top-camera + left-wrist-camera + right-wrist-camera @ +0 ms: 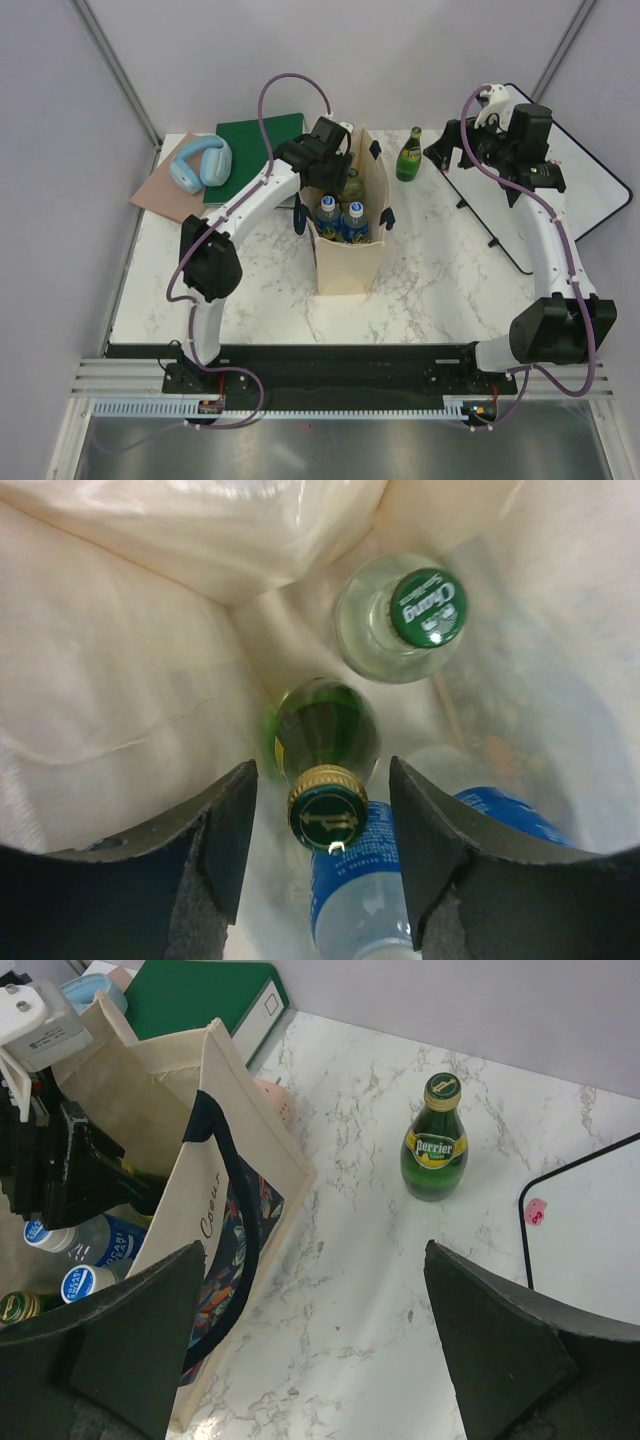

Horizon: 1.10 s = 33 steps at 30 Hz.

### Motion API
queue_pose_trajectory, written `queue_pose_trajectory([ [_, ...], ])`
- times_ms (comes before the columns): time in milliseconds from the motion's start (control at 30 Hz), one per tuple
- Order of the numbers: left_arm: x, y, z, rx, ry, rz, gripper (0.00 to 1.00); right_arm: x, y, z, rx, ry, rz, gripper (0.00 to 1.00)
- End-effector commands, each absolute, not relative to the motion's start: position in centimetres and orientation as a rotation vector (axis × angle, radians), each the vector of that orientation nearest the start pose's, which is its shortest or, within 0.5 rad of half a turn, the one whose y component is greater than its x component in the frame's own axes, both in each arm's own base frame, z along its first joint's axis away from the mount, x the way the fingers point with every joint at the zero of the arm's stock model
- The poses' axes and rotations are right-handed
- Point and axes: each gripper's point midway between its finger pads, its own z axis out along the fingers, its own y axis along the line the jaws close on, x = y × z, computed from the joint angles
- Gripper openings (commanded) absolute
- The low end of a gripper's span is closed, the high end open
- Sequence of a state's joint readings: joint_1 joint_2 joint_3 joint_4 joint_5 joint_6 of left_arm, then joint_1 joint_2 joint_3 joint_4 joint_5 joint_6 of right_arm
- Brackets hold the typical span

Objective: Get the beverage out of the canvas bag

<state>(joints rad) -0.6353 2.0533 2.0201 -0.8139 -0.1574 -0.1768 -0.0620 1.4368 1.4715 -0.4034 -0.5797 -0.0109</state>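
Observation:
The cream canvas bag [349, 266] stands upright mid-table with navy handles, its mouth open. My left gripper [338, 160] reaches down into it. In the left wrist view, that gripper [322, 810] is open, its pads either side of the gold-rimmed cap of a green glass bottle [326, 725], with a gap on each side. Beside it stand a clear bottle with a green cap [401, 620] and a blue-labelled water bottle [360, 890]. My right gripper [315, 1290] hangs open over bare marble right of the bag [170, 1110], holding nothing.
A green Perrier bottle [408, 155] [435, 1140] stands on the table right of the bag. A green book [255, 150], blue headphones [200, 163] and a pinkish mat [160, 195] lie at the back left. A black-edged white board [570, 190] lies at the right.

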Motion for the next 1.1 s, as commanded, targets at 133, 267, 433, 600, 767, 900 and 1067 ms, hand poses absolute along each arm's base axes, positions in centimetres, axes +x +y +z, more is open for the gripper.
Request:
queue_pose_trajectory([
  [133,44.0,-29.0,18.2,0.515,2.36,-0.109,0.57,41.6,7.2,34.1,-0.349,1.826,0.519,0.98],
  [267,44.2,-29.1,18.4,0.513,2.353,-0.106,0.54,41.6,7.1,34.1,-0.349,1.822,0.519,0.98],
  [433,44.5,-29.1,19.1,0.516,2.328,-0.091,0.47,41.5,7.2,33.8,-0.33,1.832,0.54,0.98],
  [600,44.5,-29.3,20.1,0.527,2.305,-0.098,0.16,41.4,7.2,33.7,-0.327,1.833,0.545,0.98],
  [767,44.4,-29.2,22.8,0.525,2.246,-0.099,0.02,41.4,7.3,33.5,-0.328,1.836,0.547,0.98],
  [900,44.5,-28.6,26.9,0.507,2.158,-0.098,0.02,41.4,7.2,33.4,-0.329,1.839,0.551,0.98],
  [1067,44.4,-28.1,30.2,0.524,2.081,-0.094,0.02,41.4,7.4,33.3,-0.333,1.839,0.559,0.98],
])
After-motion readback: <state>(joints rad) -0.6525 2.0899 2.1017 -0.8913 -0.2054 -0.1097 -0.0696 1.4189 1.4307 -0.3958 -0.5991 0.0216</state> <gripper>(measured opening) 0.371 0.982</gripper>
